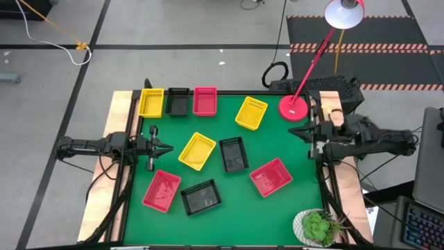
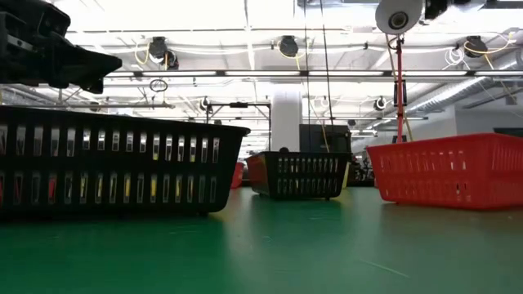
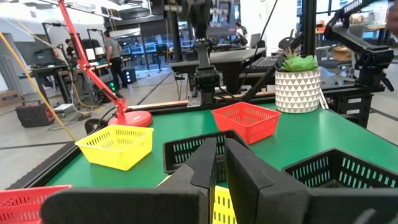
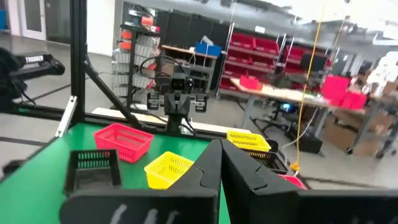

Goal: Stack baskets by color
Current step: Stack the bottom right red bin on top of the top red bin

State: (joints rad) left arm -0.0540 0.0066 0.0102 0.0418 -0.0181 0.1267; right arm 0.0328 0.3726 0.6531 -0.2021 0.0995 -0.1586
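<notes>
The green table [image 1: 277, 208] carries all nine baskets, none stacked. Taking the red lamp base [image 1: 293, 108] at its far right edge as landmark: a yellow basket [image 1: 251, 113] lies just beside it; further along the far edge sit a red [image 1: 205, 101], a black [image 1: 178, 101] and a yellow basket [image 1: 151, 103] side by side. Nearer the middle lie a yellow [image 1: 198, 151] and a black basket [image 1: 234, 153]; a red one [image 1: 270, 177] lies in front of the lamp base, with a black [image 1: 201, 196] and a red basket [image 1: 161, 190] well away toward the front left. The right gripper [image 1: 304, 132] hovers just in front of the lamp base, fingers closed, empty. The left gripper [image 1: 168, 148] hovers at the opposite side, fingers almost together, holding nothing.
</notes>
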